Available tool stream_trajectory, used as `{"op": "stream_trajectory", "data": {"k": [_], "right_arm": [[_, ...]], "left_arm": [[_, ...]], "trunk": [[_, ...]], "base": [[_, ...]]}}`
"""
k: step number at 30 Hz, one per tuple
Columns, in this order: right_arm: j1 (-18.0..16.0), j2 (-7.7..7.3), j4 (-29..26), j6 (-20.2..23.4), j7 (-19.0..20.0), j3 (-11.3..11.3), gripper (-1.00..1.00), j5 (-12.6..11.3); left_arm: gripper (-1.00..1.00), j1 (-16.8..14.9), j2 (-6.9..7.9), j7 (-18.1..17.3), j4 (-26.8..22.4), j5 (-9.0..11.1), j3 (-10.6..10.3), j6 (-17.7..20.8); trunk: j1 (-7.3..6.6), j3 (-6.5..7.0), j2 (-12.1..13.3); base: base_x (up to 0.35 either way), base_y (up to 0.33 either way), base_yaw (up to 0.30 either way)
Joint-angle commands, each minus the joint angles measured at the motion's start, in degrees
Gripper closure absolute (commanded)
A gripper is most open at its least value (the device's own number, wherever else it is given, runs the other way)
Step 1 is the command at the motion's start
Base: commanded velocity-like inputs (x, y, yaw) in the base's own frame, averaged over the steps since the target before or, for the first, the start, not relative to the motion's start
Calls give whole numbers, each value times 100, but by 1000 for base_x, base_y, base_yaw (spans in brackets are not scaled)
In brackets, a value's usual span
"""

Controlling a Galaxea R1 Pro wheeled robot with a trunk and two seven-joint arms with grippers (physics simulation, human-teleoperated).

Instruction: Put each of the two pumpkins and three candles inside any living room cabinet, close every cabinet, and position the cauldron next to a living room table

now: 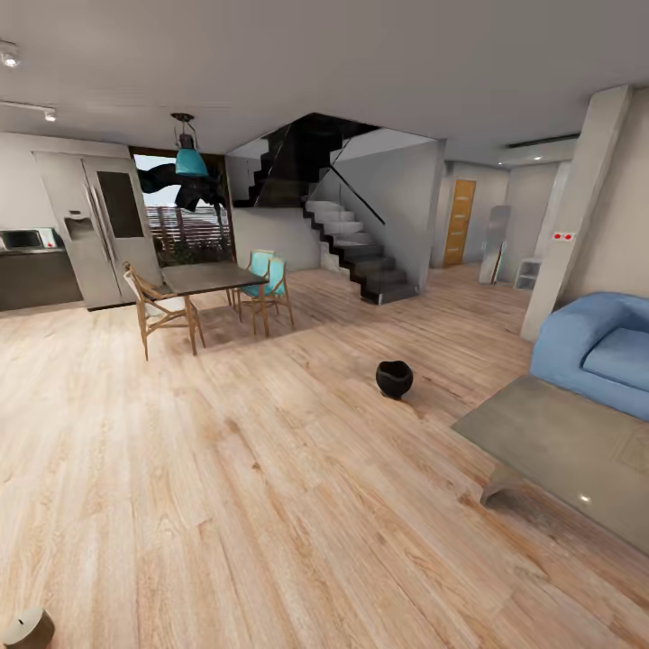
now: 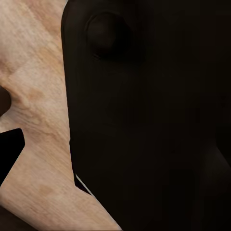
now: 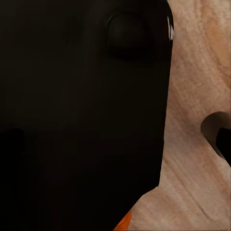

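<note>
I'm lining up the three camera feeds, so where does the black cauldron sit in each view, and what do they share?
Head view: the cauldron stands on the wooden floor, right of centre, apart from the coffee table.
Left wrist view: not in it.
Right wrist view: not in it.
Shared landmark: the pale plank floor, seen beside dark robot parts in both wrist views.

An open-plan home interior is shown; a pale wood plank floor [image 1: 270, 469] runs throughout; a refrigerator [image 1: 95, 225] and microwave [image 1: 22, 239] mark the kitchen; a dining table [image 1: 212, 277] with wooden chairs [image 1: 153, 306], a staircase [image 1: 356, 248], a blue sofa [image 1: 599, 351] and a low coffee table [image 1: 568, 451] are seen.
</note>
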Motion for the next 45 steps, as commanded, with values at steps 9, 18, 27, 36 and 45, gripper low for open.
{"op": "stream_trajectory", "data": {"k": [9, 18, 27, 36, 45], "right_arm": [[-9, 0, 33, 42, 14, 22, -100, -17], [-9, 7, 35, 36, 20, 2, -100, -17], [-9, 9, 43, -214, 18, 0, -100, -26], [-9, 9, 44, -252, 18, 0, -100, -26], [-9, 7, 44, -254, 18, -3, -100, -19]], "left_arm": [[-100, 0, 142, 2, -86, 10, -28, -61], [-100, 0, 130, -30, -163, 34, -23, -222], [-100, 0, 131, -51, -175, 69, 7, -228], [-100, 0, 132, -49, -176, 284, 262, -235], [-100, 0, 132, -45, -176, 364, 404, -237]], "trunk": [[0, -3, -3], [0, -3, -3], [0, -3, -3], [0, -3, -3], [0, -3, -3]], "base": [[0, 0, 0], [0, 0, 0], [0, 0, 0], [0, 0, 0], [0, 0, 0]]}}
